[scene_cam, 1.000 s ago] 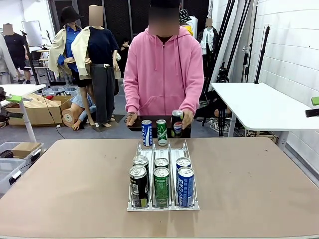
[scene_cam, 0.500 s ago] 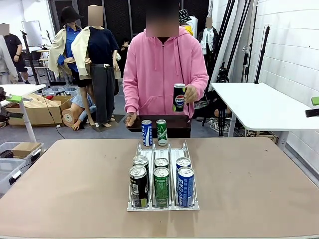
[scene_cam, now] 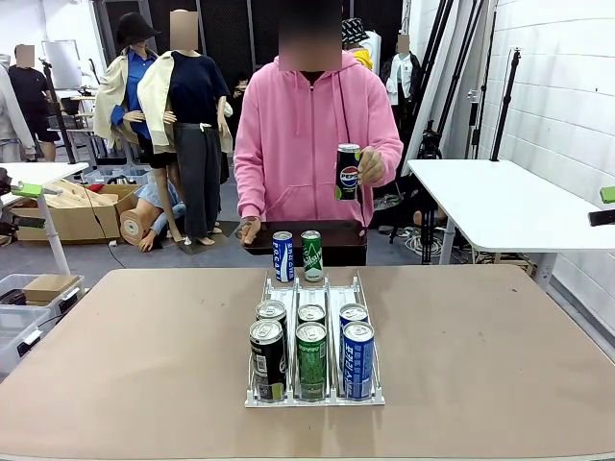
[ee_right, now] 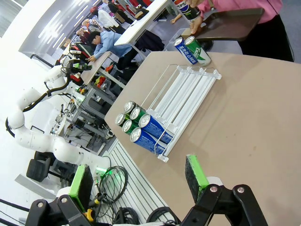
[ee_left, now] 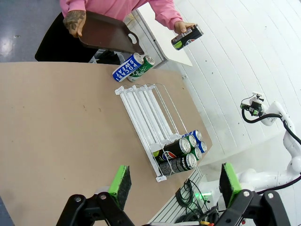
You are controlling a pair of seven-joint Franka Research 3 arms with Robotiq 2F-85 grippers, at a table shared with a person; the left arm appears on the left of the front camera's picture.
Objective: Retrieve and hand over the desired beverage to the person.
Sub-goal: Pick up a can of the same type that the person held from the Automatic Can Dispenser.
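Pink-hooded person (scene_cam: 312, 144) holding can (scene_cam: 347, 173), wrist views, left gripper (ee_left: 175, 178), right gripper (ee_right: 138, 176) spread

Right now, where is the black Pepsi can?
In the front view, the Pepsi can is in the person's raised hand, right of centre, above the blue can and green can at the rack's far end.

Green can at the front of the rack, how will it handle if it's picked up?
The green can looks unopened, so it is probably stiff and fairly heavy. Its smooth round wall may slip, and would roll if tipped. Standing upright in the rack, it should stay put until lifted.
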